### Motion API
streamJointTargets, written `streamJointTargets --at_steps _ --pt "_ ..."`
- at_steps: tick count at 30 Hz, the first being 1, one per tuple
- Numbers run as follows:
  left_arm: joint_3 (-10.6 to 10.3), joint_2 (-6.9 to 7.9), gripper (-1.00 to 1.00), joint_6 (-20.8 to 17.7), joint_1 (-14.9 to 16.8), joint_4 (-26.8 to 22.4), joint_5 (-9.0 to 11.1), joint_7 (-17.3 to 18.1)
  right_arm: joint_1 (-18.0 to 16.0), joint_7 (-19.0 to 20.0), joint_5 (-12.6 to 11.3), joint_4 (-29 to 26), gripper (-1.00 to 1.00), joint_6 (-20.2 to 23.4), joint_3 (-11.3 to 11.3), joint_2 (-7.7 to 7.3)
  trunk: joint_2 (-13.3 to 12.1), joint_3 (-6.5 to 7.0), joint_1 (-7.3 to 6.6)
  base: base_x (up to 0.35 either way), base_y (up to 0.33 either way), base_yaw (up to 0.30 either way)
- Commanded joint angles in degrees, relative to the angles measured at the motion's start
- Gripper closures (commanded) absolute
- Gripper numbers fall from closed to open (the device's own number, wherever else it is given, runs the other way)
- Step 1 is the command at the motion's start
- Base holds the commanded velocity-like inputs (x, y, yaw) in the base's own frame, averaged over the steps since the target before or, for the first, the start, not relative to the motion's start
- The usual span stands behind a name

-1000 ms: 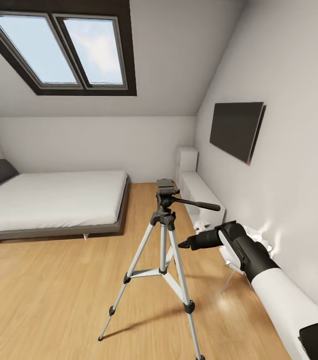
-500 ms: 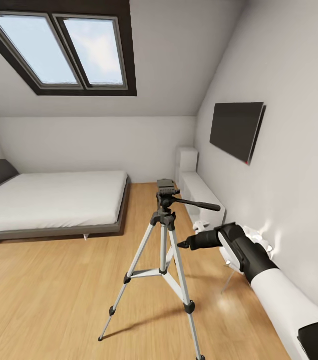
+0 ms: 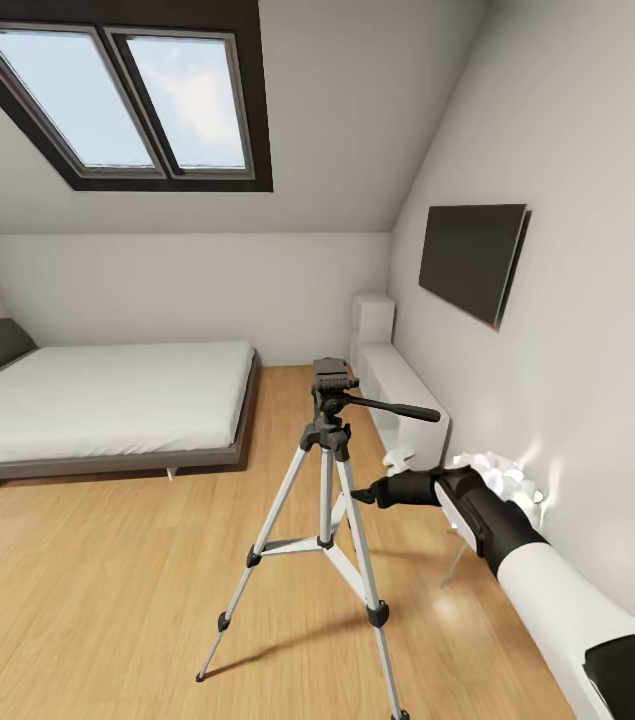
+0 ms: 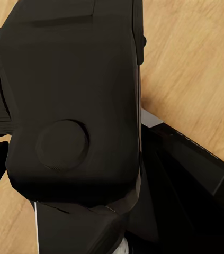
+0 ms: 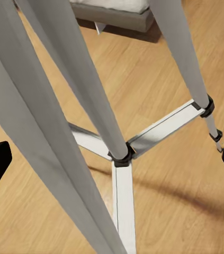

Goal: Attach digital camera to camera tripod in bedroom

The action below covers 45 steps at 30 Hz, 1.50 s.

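The camera tripod (image 3: 329,440) stands on the wood floor in the middle of the bedroom, silver legs spread, with its black head (image 3: 332,380) bare and its handle pointing right. My right gripper (image 3: 360,494) is open just right of the tripod's legs at mid height. In the right wrist view the right gripper (image 5: 113,161) has its tips far apart, with the tripod legs (image 5: 85,90) between and beyond them. The digital camera (image 4: 69,106), black and boxy, sits very close in my left gripper (image 4: 96,174), which is shut on it.
A low grey-and-white bed (image 3: 97,400) lies at the left. A white low cabinet (image 3: 402,395) and a dark wall screen (image 3: 469,257) line the right wall. A white ball lamp (image 3: 502,475) stands behind my right forearm. A skylight (image 3: 127,95) is overhead.
My right arm has sunk a little and reached slightly further toward the tripod legs, uncovering more of the white lamp. The tripod has not moved.
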<state>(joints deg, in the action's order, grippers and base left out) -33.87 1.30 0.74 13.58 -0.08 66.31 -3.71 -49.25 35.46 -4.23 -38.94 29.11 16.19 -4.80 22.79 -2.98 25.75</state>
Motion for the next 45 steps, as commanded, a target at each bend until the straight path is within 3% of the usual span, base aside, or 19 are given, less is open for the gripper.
streamJointTargets --at_steps 1,8,18,32,45 --pt "-0.5 0.0 1.0 0.07 0.04 -0.01 0.31 -0.16 -0.06 -0.07 -0.46 0.02 -1.0 0.18 0.23 -0.04 0.13 -0.13 0.04 0.0 0.0 0.0" --pt "-0.5 0.02 1.0 0.07 0.04 -0.01 0.3 -0.16 -0.06 0.36 -0.44 1.37 -1.0 -0.87 0.25 0.64 0.13 -0.13 0.04 0.0 0.0 0.0" --pt "-0.5 0.01 1.0 0.07 0.04 -0.01 0.31 -0.16 -0.06 0.64 -0.34 8.45 -1.0 -12.01 0.25 1.99 0.13 -0.13 0.04 0.0 0.0 0.0" --pt "-0.5 0.02 1.0 0.09 0.05 -0.01 0.31 -0.16 -0.06 0.83 -0.27 13.47 -1.0 -16.7 0.25 4.69 0.13 -0.13 0.04 0.0 0.0 0.0" --pt "-0.5 0.02 1.0 0.13 0.04 -0.01 0.31 -0.17 -0.06 0.65 -0.17 14.58 -1.0 -17.59 0.18 5.6 0.13 -0.13 0.04 0.0 0.0 0.0"
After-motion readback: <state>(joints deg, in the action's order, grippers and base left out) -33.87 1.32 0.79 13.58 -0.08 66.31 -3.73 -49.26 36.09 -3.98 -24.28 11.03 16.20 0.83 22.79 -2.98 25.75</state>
